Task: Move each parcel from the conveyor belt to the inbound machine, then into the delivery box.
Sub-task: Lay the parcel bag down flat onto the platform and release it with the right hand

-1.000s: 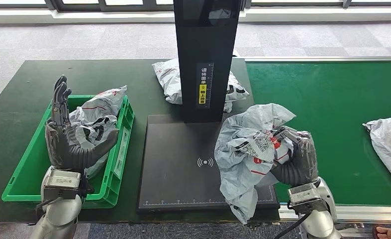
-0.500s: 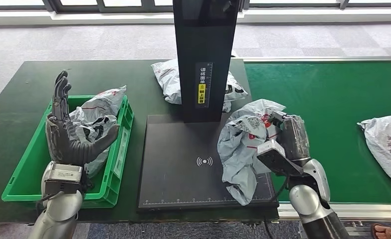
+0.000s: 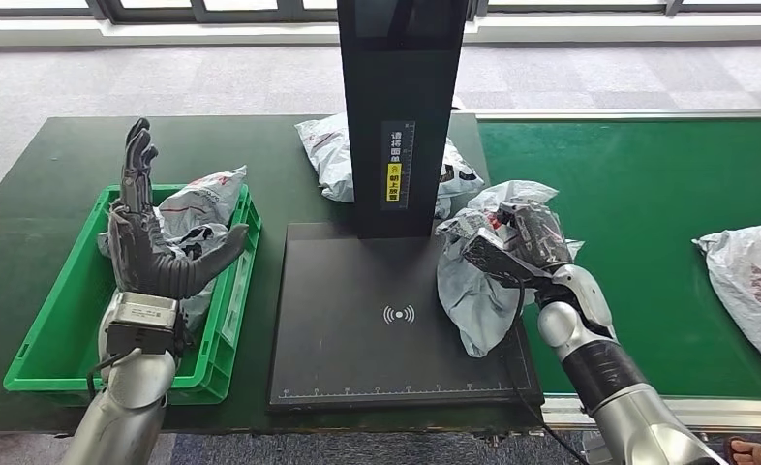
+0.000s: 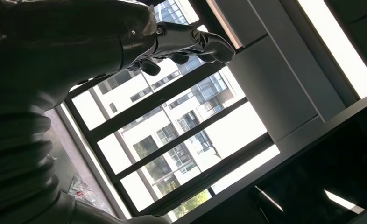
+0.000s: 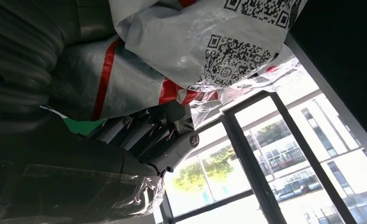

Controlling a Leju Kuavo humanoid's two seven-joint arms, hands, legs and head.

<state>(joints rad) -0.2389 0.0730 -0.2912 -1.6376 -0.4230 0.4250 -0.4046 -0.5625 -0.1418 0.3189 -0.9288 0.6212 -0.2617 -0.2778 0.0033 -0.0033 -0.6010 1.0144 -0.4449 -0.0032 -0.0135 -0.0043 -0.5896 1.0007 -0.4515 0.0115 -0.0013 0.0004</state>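
The right hand grips a grey parcel over the right edge of the scanner plate; scanning is the step, I judge; next, lower it label-up; the left hand waits, fingers spread, above the green box.

Parcel-sorting station set up inside office-type building. Green conveyor belt seen at right, one grey plastic mail bag laid on it. Black inbound scanning machine with upright column placed on dark green table. Green plastic crate filled with bagged parcels. Grey carpet tiles laid beyond. Large windows seen, buildings outside.
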